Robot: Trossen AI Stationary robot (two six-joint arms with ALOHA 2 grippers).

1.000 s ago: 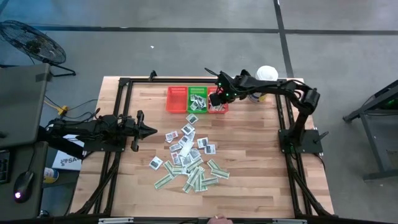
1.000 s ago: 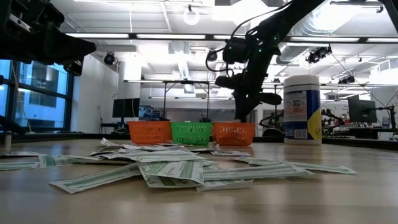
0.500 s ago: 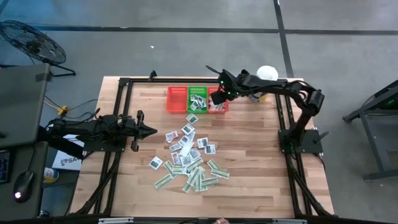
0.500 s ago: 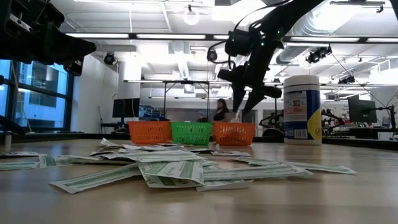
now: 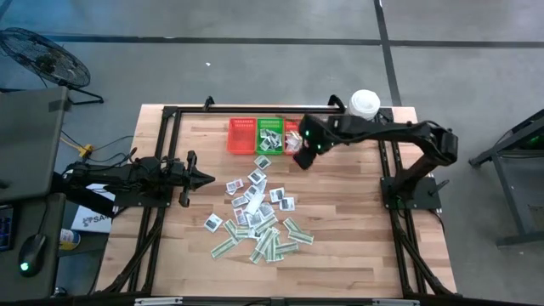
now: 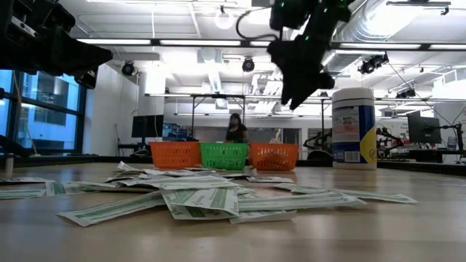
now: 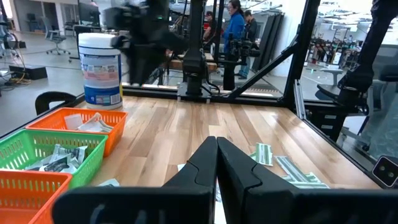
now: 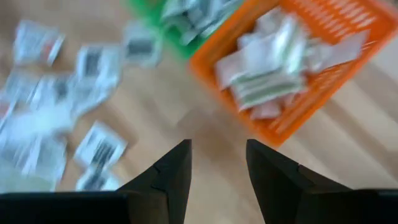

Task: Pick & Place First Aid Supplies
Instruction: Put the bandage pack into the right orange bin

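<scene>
The first aid packets (image 5: 259, 212) lie loose on the middle of the table: squarish white ones and green-and-white strips (image 6: 196, 198). More packets fill the green basket (image 5: 270, 134) and the right-hand red basket (image 8: 292, 62). My right gripper (image 8: 217, 163) is open and empty. It hangs in the air (image 6: 295, 94) just on the near side of that red basket (image 5: 301, 157). My left gripper (image 5: 204, 178) is shut and waits at the table's left side, its fingers (image 7: 216, 155) pointing toward the pile.
Three mesh baskets stand in a row at the far edge: red (image 5: 241, 134), green, red (image 6: 273, 156). A white tub with a blue label (image 5: 365, 103) stands to their right. A black frame (image 5: 170, 110) borders the table. A person (image 6: 234, 127) stands in the room beyond.
My right gripper has risen from over the right-hand red basket and swung toward the table's near edge, toward the loose pile. The packets and my left arm have kept still.
</scene>
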